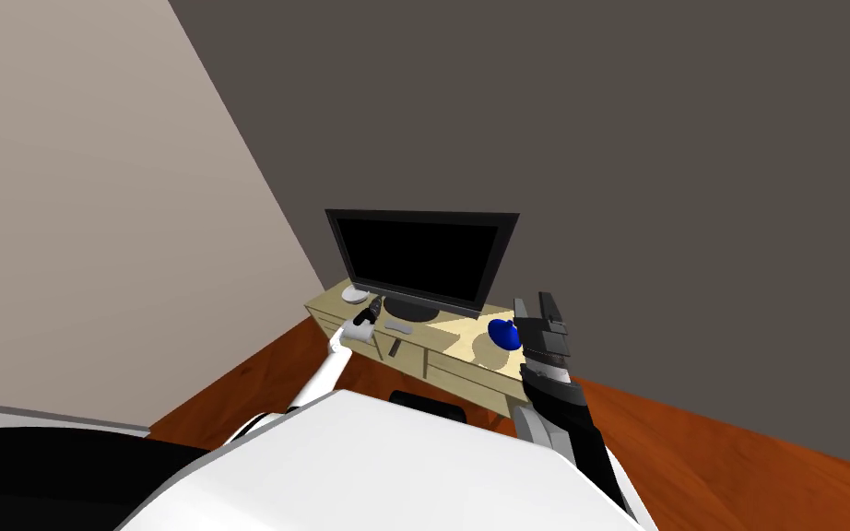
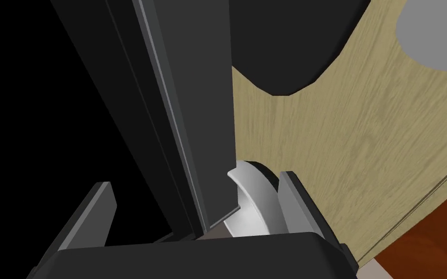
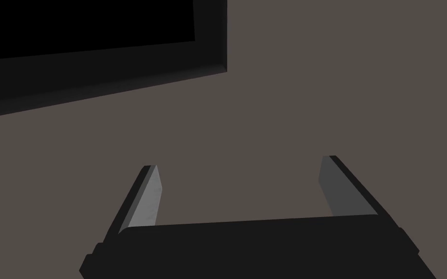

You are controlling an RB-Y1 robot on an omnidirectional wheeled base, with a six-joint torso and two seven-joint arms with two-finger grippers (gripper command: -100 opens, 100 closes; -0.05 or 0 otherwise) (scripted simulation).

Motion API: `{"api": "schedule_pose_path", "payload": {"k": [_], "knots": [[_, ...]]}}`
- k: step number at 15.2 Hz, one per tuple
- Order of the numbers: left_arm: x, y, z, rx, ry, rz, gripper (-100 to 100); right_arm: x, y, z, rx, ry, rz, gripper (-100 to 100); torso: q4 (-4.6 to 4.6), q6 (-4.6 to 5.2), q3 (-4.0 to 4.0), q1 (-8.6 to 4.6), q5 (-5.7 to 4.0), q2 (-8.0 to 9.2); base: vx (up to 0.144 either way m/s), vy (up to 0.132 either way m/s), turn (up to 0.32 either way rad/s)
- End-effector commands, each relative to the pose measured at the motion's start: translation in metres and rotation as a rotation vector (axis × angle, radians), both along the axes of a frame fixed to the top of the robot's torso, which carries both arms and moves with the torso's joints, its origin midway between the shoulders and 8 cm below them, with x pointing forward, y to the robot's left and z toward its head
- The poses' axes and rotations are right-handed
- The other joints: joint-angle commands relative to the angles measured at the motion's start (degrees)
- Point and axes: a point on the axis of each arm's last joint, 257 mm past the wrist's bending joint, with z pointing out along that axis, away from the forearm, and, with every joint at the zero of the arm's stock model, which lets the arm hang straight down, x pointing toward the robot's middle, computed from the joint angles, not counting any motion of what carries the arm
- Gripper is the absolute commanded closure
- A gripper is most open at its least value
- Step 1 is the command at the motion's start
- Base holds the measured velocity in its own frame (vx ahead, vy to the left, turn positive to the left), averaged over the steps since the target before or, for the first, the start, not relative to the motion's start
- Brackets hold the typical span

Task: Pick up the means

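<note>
A small white round thing (image 1: 355,294) lies at the left end of a light wood TV stand (image 1: 469,343), beside the black TV (image 1: 423,258). My left gripper (image 1: 370,311) hangs close beside it. Seen from the left wrist, the white round thing (image 2: 251,201) sits low between the open fingers of that gripper (image 2: 194,181), close against one finger (image 2: 297,203). The TV's dark edge (image 2: 188,121) also stands between the fingers and hides part of the white thing. My right gripper (image 1: 537,309) is raised near the stand's right end, open and holding nothing (image 3: 239,162).
On the stand are the TV's black foot (image 2: 285,48), a small grey piece (image 1: 398,326) and a blue object (image 1: 504,334), with a dark bar on the stand's front. Drawers front the stand. Walls close in behind and to the left, and the floor (image 1: 690,442) is reddish wood.
</note>
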Motion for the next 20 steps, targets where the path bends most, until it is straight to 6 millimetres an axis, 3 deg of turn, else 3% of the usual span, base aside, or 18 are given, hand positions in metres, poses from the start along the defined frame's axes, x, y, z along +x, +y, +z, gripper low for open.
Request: {"api": "schedule_pose_path", "payload": {"k": [1,6,8,9,13,15,20], "knots": [[-0.003,0.002,-0.021,-0.013,0.070,0.019,-100,0.000,0.000,0.000,0.000,0.000,0.000,0,0.00,0.00,0.00,0.00,0.00,0.00,0.011,0.034,-0.037],[0.004,0.002,-0.042,-0.042,0.167,0.045,-100,0.000,0.000,0.000,0.000,0.000,0.000,0,-0.01,-0.01,0.00,-0.02,0.00,0.01,0.011,0.030,-0.026],[-0.005,0.004,-0.058,-0.047,0.211,0.055,-100,0.000,0.000,0.000,0.000,0.000,0.000,0,-0.01,0.00,-0.01,-0.02,0.00,-0.01,0.012,0.028,-0.028],[0.003,0.000,-0.058,-0.060,0.237,0.061,-100,0.000,0.000,0.000,0.000,0.000,0.000,0,-0.01,-0.02,0.00,-0.03,0.00,0.00,0.009,0.029,-0.026],[-0.010,-0.001,-0.088,-0.083,0.345,0.083,-100,0.000,0.000,0.000,0.000,0.000,0.000,0,-0.01,0.00,-0.01,-0.03,0.00,-0.02,0.016,0.029,-0.030],[-0.007,-0.007,-0.091,-0.099,0.382,0.088,-100,0.000,0.000,0.000,0.000,0.000,0.000,0,-0.01,-0.02,-0.01,-0.03,0.00,-0.01,0.015,0.027,-0.025],[-0.022,-0.012,-0.116,-0.121,0.482,0.104,-100,0.000,0.000,0.000,0.000,0.000,0.000,0,-0.01,-0.01,-0.01,-0.03,0.00,-0.01,0.013,0.029,-0.026]]}}
